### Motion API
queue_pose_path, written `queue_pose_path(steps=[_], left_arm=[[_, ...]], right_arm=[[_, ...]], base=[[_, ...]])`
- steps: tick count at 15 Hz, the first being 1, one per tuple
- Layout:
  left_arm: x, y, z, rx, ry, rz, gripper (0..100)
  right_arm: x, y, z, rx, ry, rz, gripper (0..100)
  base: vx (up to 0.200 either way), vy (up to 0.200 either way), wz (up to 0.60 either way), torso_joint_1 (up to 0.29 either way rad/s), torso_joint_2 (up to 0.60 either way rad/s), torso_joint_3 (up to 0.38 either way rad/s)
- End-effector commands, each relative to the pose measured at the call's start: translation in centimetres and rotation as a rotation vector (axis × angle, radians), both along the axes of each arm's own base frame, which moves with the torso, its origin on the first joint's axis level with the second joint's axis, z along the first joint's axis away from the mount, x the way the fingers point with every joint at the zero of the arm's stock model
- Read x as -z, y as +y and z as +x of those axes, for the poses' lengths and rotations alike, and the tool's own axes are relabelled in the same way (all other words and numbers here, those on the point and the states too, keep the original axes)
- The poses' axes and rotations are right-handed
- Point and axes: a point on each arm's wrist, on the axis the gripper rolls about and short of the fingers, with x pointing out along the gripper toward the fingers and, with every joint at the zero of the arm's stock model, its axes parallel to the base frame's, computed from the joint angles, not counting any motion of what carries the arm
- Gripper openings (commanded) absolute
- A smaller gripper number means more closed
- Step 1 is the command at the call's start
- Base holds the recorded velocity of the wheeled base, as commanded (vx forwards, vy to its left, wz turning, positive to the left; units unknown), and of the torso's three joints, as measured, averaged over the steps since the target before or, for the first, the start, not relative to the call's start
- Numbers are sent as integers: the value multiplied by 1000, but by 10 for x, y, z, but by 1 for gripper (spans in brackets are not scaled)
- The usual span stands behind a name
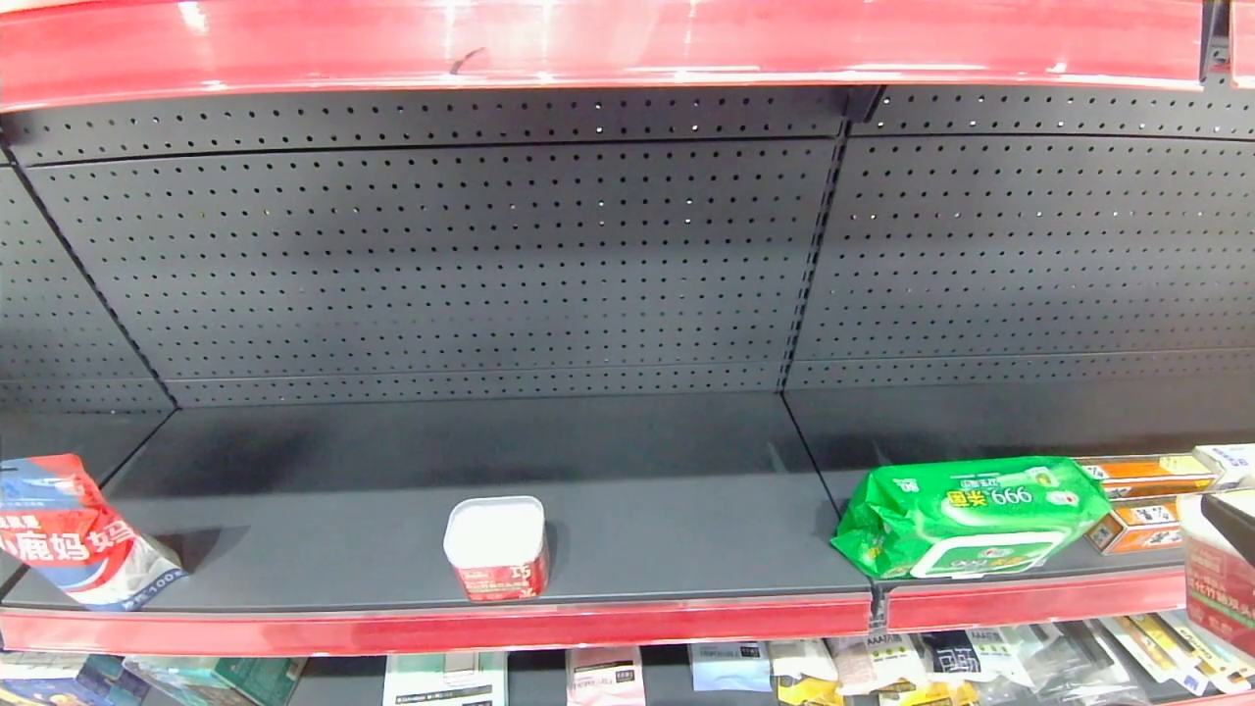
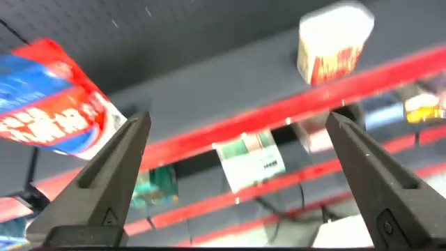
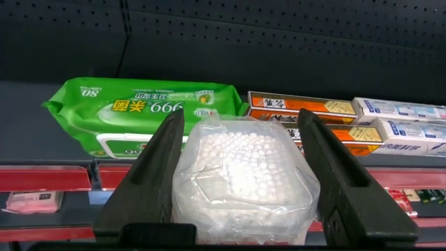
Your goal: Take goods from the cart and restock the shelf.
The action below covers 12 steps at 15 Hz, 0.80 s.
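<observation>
From the head: grey shelf (image 1: pixel 627 461) with a red front lip, mostly bare; white-lidded tub (image 1: pixel 497 547) upright at 6 o'clock near the lip, red-and-blue pouch (image 1: pixel 69 539) leaning at 8 o'clock, green wipes pack (image 1: pixel 971 515) lying flat at 4 o'clock, orange boxes (image 1: pixel 1142 495) stacked just beside it toward 3 o'clock. At the far 4 o'clock edge, cut off, what looks like the clear tub (image 1: pixel 1216 588) with its red label. From the left wrist: left end effector (image 2: pixel 237 139) spread wide, holding nothing, facing the shelf lip between the pouch and the white-lidded tub. From the right wrist: right end effector (image 3: pixel 240 118) pinching the clear tub by two opposite side walls, in front of the shelf, before the wipes pack and the boxes, not yet set down. Packed full of small white balls or rounded tips under a film-wrapped top, none spilled. Probably light; thin plastic walls likely to flex and the wrap to slip, so best gripped on the flat sides with modest pressure and kept upright. White-lidded tub shut, contents hidden.
</observation>
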Motion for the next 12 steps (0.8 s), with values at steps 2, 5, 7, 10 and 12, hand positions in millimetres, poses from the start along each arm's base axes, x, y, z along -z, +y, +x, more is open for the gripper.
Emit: queue_pose_path(steps=[2,5,7,10,12], left_arm=[[-1,1,-4,2,-33,-2,100],[0,2,-7,10,-45,0,100],[5,3,-10,15,-53,2,100],[15,4,-16,31,-80,18,100],[17,5,-20,36,-103,40,100]], right_arm=[[0,0,0,2,-1,0,0],[-4,0,3,-3,-6,-6,0],[-4,0,3,-10,-2,-31,0],[-8,-1,4,-11,-12,-41,0],[-8,-1,4,-11,-12,-41,0]], base=[[0,0,0,0,0,0],[0,0,0,0,0,0],[0,0,0,0,0,0],[0,0,0,0,0,0],[0,0,0,0,0,0]])
